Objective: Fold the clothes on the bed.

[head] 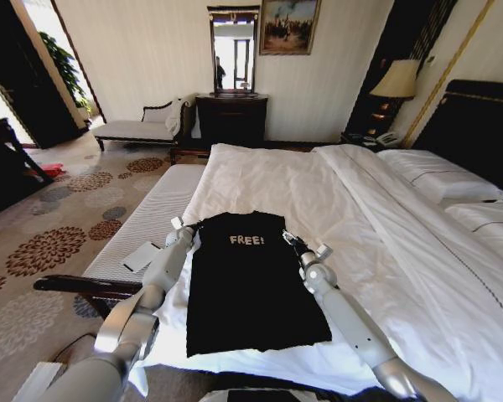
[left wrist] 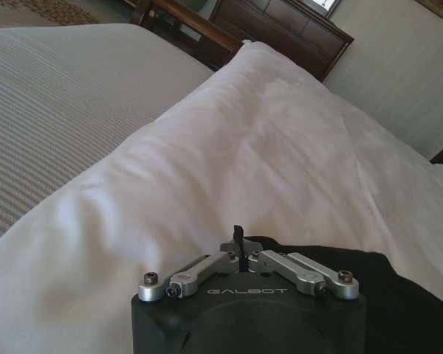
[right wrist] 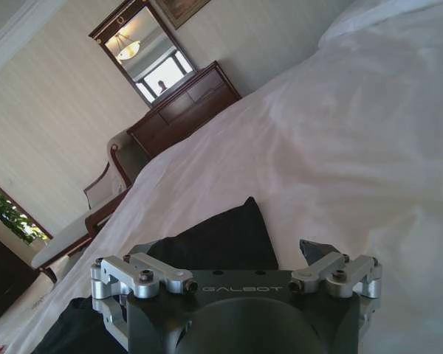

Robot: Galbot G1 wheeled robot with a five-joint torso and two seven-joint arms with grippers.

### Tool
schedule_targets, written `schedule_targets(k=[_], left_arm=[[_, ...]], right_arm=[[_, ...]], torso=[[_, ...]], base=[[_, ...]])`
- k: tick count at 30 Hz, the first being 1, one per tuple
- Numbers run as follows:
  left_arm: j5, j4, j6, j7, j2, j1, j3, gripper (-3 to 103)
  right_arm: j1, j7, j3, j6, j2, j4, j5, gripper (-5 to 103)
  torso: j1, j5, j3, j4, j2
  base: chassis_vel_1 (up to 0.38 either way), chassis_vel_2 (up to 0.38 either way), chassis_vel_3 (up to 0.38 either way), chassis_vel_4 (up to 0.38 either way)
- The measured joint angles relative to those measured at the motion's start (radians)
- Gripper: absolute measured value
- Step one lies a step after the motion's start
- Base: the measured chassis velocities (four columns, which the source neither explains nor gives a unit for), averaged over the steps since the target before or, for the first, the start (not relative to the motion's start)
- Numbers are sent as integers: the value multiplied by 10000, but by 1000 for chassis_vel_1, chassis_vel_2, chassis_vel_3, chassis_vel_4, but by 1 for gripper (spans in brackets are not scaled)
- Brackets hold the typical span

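The clothes are one black T-shirt (head: 243, 285) with white "FREE!" lettering, lying flat as a narrow rectangle on the bed's white duvet (head: 277, 184). My left gripper (head: 187, 226) rests at the shirt's far left corner. In the left wrist view this gripper (left wrist: 238, 237) is shut right at the edge of the black cloth (left wrist: 406, 295); whether it pinches cloth I cannot tell. My right gripper (head: 292, 241) sits at the far right corner. In the right wrist view it (right wrist: 218, 254) is open, its fingers apart on either side of the shirt's pointed corner (right wrist: 229, 232).
A striped bench (head: 147, 222) runs along the bed's left side, with a dark wooden rail (head: 84, 286) near my left arm. Pillows (head: 440, 176) and the dark headboard (head: 478, 126) lie to the right. A dresser (head: 230, 117), chaise (head: 142, 127) and lamp (head: 396, 79) stand beyond.
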Motion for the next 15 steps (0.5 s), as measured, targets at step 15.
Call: schedule_targets(k=[15], left_arm=[[-480, -701, 69, -231, 716, 177, 195, 0]], right_arm=[[3098, -303, -1874, -461, 1233, -3530, 737, 100]], torso=[[1, -1, 1, 3, 0]], base=[[0, 0, 0, 0]])
